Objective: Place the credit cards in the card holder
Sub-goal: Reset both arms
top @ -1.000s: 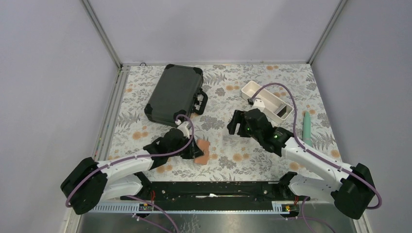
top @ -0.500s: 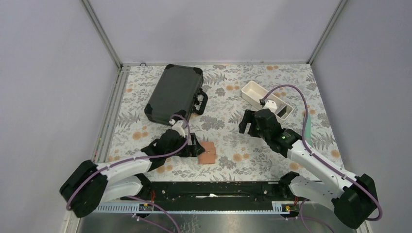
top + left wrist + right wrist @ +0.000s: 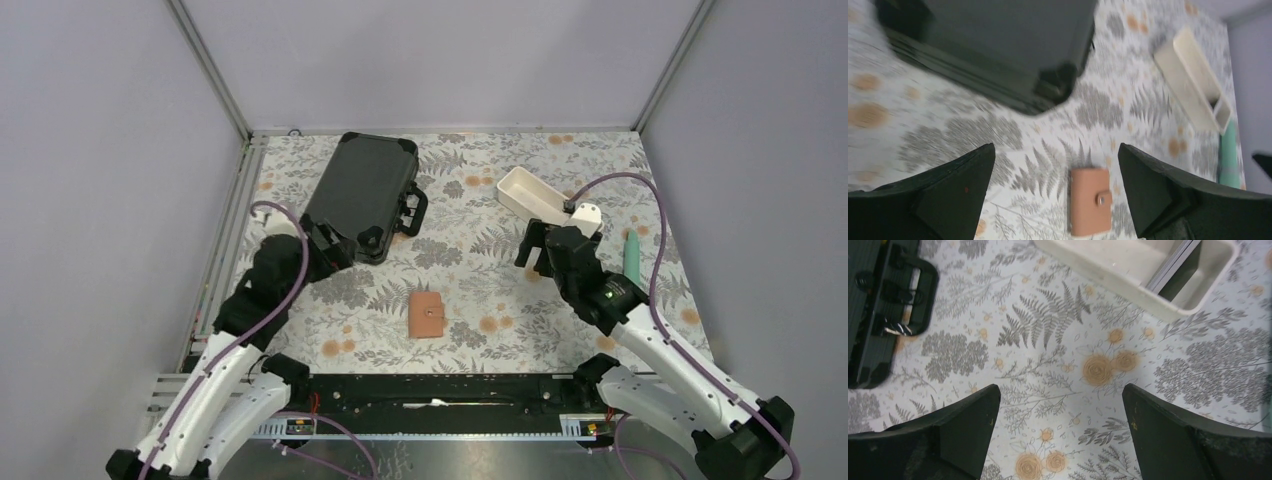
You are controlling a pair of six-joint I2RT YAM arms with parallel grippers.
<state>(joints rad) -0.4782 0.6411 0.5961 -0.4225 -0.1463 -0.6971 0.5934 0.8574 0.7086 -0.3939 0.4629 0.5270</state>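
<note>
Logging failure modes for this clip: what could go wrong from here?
1. The wallet lies shut with no card in sight, so a missing card could go unnoticed.
2. The left jaws hang open close to the case; a careless swing might knock it.

Plain grey walls (image 3: 440, 60), aluminium corner posts (image 3: 211, 70), floral-print tabletop (image 3: 470, 290), even diffuse light.

Closed wallet (image 3: 427, 315) lies on the floral table (image 3: 470, 290); left gripper (image 3: 333, 248) hovers at a corner of the black case (image 3: 355, 195), right gripper (image 3: 535, 248) near the white tray (image 3: 530, 195), neither touching the wallet.
</note>
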